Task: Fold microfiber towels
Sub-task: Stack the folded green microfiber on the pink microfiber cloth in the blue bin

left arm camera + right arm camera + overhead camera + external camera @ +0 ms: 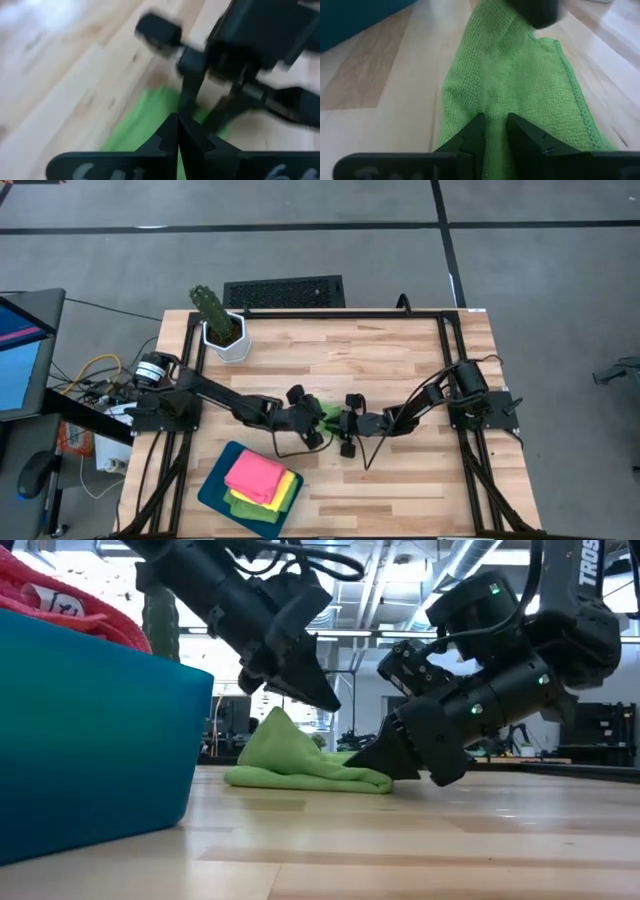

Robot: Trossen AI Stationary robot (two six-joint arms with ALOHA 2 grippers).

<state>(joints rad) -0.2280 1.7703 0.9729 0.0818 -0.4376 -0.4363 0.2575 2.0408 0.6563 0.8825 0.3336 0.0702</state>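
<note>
Centrally on the tabletop [400, 370], the lime green towel [300, 765] lies bunched; the right end effector [492, 131] pinches its edge, while the left end effector [325, 697], fingers shut, hovers empty above the cloth.

Robotics lab — framed wooden bench [400, 370], grey concrete floor [540, 270], exposed ceiling ducts [470, 560], monitor [20, 355].
</note>
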